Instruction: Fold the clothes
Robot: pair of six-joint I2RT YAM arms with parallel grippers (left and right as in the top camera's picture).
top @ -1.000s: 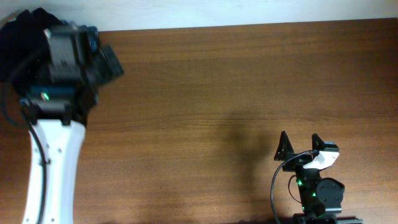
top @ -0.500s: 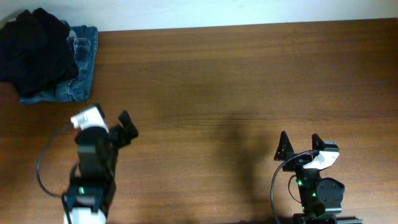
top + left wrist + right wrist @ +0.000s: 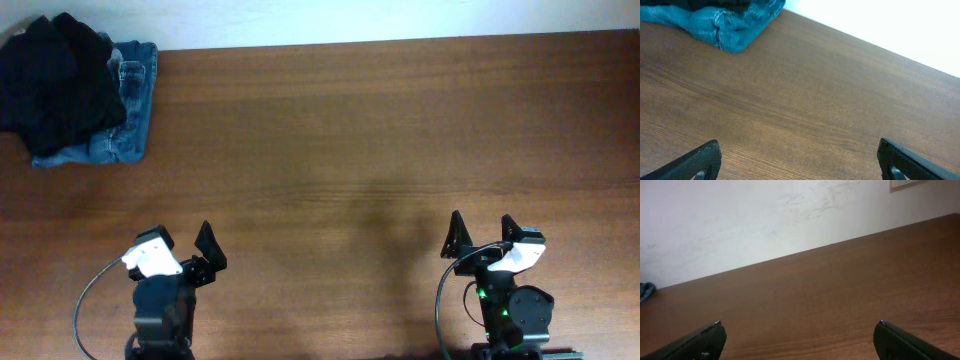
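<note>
t-shirt: the very dark t-shirt (image 3: 58, 85) lies bunched in a rumpled heap at the far left corner of the table (image 3: 360, 120). it is not spread flat, and no sleeve or hem can be told apart.
under it: blue jeans (image 3: 128, 105). the t-shirt sits on top of them and covers their left part, with denim showing along its right side and its near edge.
left gripper: the left gripper (image 3: 180, 248) is by the near edge on the left side of the table. its fingers are spread wide with nothing between them, over bare wood.
t-shirt to left gripper: well apart, no contact. the heap lies farther from the robot and somewhat to the gripper's left, with an open stretch of wood between them.
left wrist view: the two fingertips sit at the bottom corners. the end of the jeans is at the upper left, far ahead of them. only a thin dark sliver shows above the denim at the top edge.
right gripper: the right gripper (image 3: 481, 233) is by the near edge on the right side. its fingers are spread wide and it holds nothing.
t-shirt to right gripper: diagonally across the table, in the opposite corner, farther off than from the left gripper.
right wrist view: bare wood runs up to a white wall (image 3: 765, 225). a small bit of blue cloth shows at the left edge, and the t-shirt itself cannot be made out there.
</note>
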